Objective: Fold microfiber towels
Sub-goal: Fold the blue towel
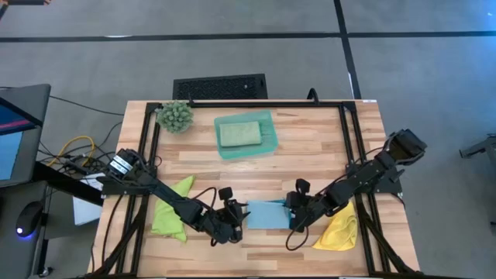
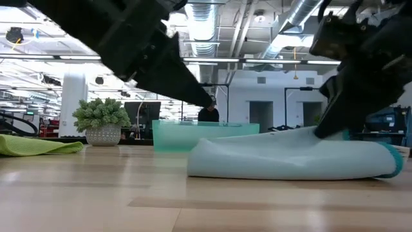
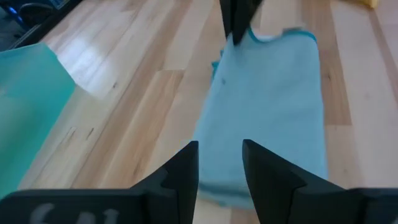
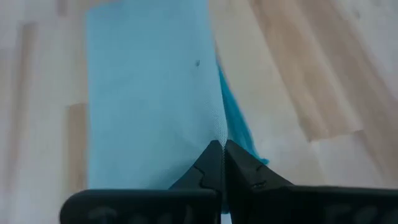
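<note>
The light blue towel (image 1: 267, 215) lies folded into a strip near the table's front edge, between my two grippers. My right gripper (image 4: 222, 144) is shut on its right end. My left gripper (image 3: 219, 149) stands open just over the strip's left end and touches nothing. The lime green towel (image 1: 172, 208) lies crumpled at the front left. The yellow towel (image 1: 339, 229) lies at the front right. The pale sage green towel (image 1: 240, 133) rests folded in the teal tray (image 1: 267, 143). My right gripper pinches the right end of the blue towel at its edge (image 4: 214, 127) between its two shut fingers, slanting down from the table's right. One layer or several, I cannot tell. That end (image 2: 322, 136) is raised a little; the rest of the strip lies on the table.
A spiky green plant ball (image 1: 176, 116) stands at the far left, beside the tray. Bare wood shows between the tray and the blue towel. A black frame runs along the table's edges (image 1: 341, 108).
</note>
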Tool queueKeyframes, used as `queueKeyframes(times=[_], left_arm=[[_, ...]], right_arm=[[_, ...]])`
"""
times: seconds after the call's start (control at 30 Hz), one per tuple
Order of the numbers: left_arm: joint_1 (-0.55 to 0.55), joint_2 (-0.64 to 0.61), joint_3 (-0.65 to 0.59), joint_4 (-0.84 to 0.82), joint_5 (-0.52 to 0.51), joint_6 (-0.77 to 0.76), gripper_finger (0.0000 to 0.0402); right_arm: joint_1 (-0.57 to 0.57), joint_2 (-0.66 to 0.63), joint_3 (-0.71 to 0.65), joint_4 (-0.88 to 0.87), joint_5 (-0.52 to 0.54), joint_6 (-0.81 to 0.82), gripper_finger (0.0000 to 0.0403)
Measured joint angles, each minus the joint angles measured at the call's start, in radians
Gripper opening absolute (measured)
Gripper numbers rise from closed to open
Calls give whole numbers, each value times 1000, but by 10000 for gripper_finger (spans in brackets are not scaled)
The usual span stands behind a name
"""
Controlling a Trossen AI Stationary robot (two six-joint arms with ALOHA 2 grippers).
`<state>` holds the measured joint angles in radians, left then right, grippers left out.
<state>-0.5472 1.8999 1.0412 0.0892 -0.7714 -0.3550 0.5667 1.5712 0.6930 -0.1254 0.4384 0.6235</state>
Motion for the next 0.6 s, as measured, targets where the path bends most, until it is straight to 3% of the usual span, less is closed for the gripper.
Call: queueKeyframes(times=[0.3,0.6], left_arm=[[12,0,0,39,7,-1,114],[32,0,0,40,7,-17,114]], right_arm=[[-49,114,1,66,18,-84,43],[-56,109,2,178,83,-226,128]])
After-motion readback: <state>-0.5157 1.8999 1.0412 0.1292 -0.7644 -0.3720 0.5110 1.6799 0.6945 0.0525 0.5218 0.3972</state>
